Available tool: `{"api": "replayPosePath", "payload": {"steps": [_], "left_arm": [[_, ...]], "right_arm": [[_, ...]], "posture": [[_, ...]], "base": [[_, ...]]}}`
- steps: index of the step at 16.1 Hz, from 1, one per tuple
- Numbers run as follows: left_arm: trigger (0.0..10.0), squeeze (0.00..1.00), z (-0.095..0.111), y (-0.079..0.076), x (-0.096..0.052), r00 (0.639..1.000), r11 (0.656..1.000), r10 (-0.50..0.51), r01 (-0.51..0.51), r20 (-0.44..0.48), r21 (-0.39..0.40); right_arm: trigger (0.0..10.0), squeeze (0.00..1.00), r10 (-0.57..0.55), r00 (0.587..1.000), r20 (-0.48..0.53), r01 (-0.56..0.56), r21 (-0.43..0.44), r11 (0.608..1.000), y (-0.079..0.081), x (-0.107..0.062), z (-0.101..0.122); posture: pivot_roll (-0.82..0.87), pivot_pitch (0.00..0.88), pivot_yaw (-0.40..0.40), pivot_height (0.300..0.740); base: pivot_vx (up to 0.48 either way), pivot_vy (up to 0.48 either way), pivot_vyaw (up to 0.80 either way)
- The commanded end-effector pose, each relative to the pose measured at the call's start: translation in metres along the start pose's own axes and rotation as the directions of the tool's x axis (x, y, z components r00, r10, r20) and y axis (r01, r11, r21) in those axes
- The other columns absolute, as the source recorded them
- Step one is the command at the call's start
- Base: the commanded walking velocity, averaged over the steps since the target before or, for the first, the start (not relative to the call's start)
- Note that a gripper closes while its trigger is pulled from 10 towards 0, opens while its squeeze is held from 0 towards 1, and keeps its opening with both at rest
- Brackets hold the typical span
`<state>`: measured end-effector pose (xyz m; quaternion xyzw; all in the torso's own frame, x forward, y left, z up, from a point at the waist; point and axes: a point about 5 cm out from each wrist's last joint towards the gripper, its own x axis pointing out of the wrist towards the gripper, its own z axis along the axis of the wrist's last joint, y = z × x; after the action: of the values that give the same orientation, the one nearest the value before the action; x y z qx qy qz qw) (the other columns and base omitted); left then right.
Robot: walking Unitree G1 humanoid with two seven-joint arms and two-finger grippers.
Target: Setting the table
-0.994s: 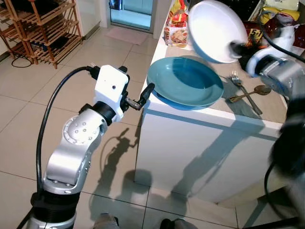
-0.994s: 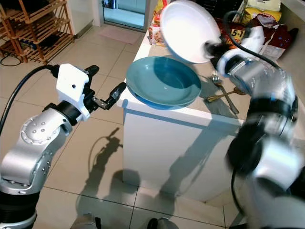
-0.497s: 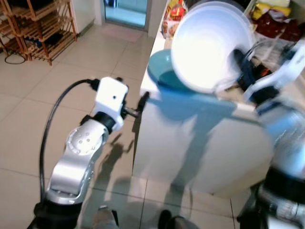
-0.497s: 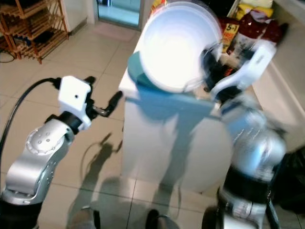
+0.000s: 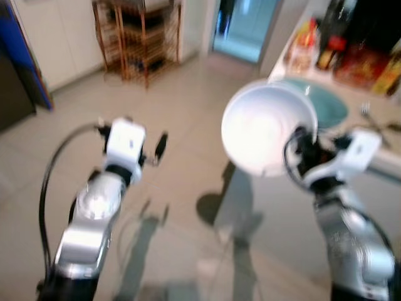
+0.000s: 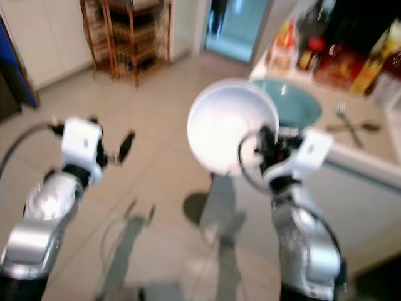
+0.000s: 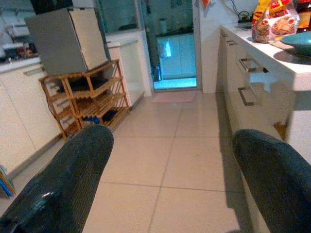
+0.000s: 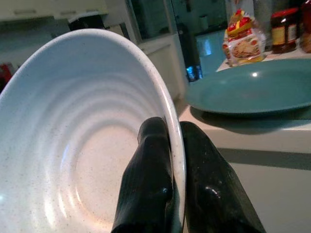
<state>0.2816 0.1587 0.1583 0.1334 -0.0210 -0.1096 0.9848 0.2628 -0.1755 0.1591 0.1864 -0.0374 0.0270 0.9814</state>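
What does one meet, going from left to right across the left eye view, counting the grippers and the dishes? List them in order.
left gripper → white bowl, held by the right gripper at its right rim → teal plate on the counter → fork

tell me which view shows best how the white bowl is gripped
The right wrist view: the right gripper pinches the white bowl by its rim, one finger inside, one outside. Both eye views show the bowl blurred and tilted, with the grip hard to make out.
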Motion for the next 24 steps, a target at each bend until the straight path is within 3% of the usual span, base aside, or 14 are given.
{"api": "replayPosePath", "payload": {"steps": [1,3,5,9,10,13,17,21,22,24], "left_arm": [[10.0,0.00,-0.002,-0.012,0.001,1.000,1.000,-0.024,0.024,0.006,-0.013],[10.0,0.00,-0.011,-0.019,-0.001,0.999,0.999,-0.038,0.038,-0.007,-0.014],[10.0,0.00,-0.015,-0.019,0.001,0.999,0.999,-0.042,0.042,-0.014,-0.013],[10.0,0.00,-0.006,-0.019,0.014,0.997,0.997,-0.077,0.077,0.013,0.005],[10.0,0.00,-0.004,-0.020,0.018,0.996,0.995,-0.088,0.087,0.020,0.043],[10.0,0.00,-0.001,-0.022,0.020,0.993,0.992,-0.117,0.115,0.027,0.051],[10.0,0.00,-0.008,-0.015,0.021,0.998,0.997,-0.067,0.067,-0.004,0.038],[10.0,0.00,-0.005,-0.016,0.024,0.998,0.997,-0.069,0.069,0.011,0.031],[10.0,0.00,-0.002,-0.016,0.024,0.997,0.996,-0.079,0.078,0.019,0.034],[10.0,0.00,0.003,-0.013,0.025,0.996,0.995,-0.084,0.083,0.022,0.058]], "right_arm": [[10.0,0.00,-0.045,0.998,0.032,0.047,-0.055,0.997,-0.014,-0.003,0.000],[10.0,0.00,-0.095,0.995,-0.021,0.093,-0.070,0.993,-0.022,-0.001,-0.014],[10.0,0.00,-0.065,0.998,0.002,0.065,-0.111,0.992,-0.016,0.002,-0.008],[10.0,0.00,-0.116,0.993,0.027,0.118,-0.100,0.988,-0.022,-0.004,-0.011],[10.0,0.00,-0.122,0.992,0.030,0.125,-0.100,0.987,-0.020,-0.004,-0.012],[10.0,0.00,-0.165,0.986,0.041,0.168,-0.084,0.982,-0.020,-0.004,-0.013],[10.0,0.00,-0.180,0.983,0.038,0.184,-0.133,0.974,-0.024,-0.007,-0.010],[10.0,0.00,-0.192,0.980,0.053,0.197,-0.105,0.975,-0.023,-0.007,-0.004],[10.0,0.00,-0.195,0.979,0.054,0.197,-0.044,0.979,-0.019,-0.002,0.001],[10.0,0.00,-0.163,0.985,0.055,0.167,-0.082,0.983,-0.012,0.007,0.006]], "posture": [[0.07,0.000,-0.102,0.740],[0.06,0.000,-0.097,0.740],[0.04,0.000,-0.070,0.740],[0.03,0.000,-0.015,0.740],[0.04,0.000,-0.007,0.740],[0.02,0.000,0.028,0.740],[-0.02,0.000,0.015,0.740],[-0.02,0.000,0.023,0.740],[0.00,0.000,0.027,0.740],[0.03,0.001,0.022,0.740]], "base": [[0.000,-0.480,0.00],[0.000,-0.480,0.00],[0.000,-0.480,0.00],[0.000,-0.480,0.00],[0.000,-0.480,0.00],[0.000,-0.480,0.00],[0.000,-0.480,0.00],[0.000,-0.480,0.00],[0.000,-0.480,0.00],[0.000,-0.480,0.00]]}}
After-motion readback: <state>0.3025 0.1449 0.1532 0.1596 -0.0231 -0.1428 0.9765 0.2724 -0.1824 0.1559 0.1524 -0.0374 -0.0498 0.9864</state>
